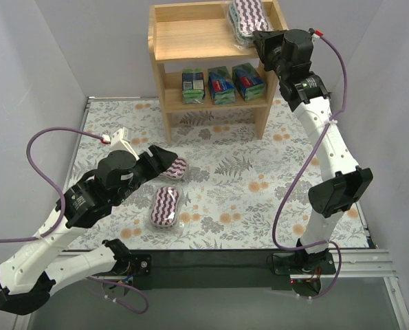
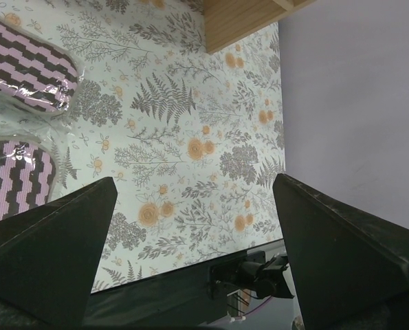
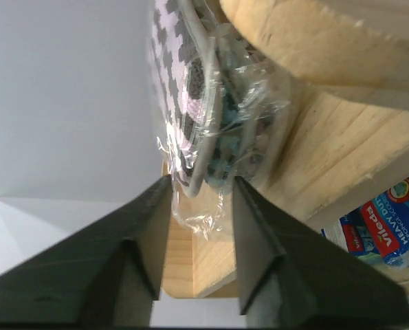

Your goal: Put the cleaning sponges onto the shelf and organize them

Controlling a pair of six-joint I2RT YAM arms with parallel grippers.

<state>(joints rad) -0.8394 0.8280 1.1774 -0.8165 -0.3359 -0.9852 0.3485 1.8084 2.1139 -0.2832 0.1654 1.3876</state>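
The wooden shelf (image 1: pixel 190 51) stands at the back. One purple-and-white wrapped sponge (image 1: pixel 247 17) lies at the right of its top tier. My right gripper (image 1: pixel 260 40) is opening at that sponge's near end (image 3: pixel 190 124), its fingertips (image 3: pixel 156 199) close to sponge and wrap over the rim (image 3: pixel 314 41). Three green-blue-red packs (image 1: pixel 223 85) stand in a row on the lower tier. Two more purple sponges lie on the table, one (image 1: pixel 166 206) in the open, one (image 1: pixel 175 167) at my left gripper (image 1: pixel 164 158). The left gripper (image 2: pixel 194 240) is open and empty, with both sponges (image 2: pixel 25 62) (image 2: pixel 12 179) below it.
The floral mat (image 1: pixel 259 192) covers the table between white walls. A black strip (image 1: pixel 211 268) runs along the near edge. The right arm reaches up along the shelf's right side panel (image 1: pixel 267 103).
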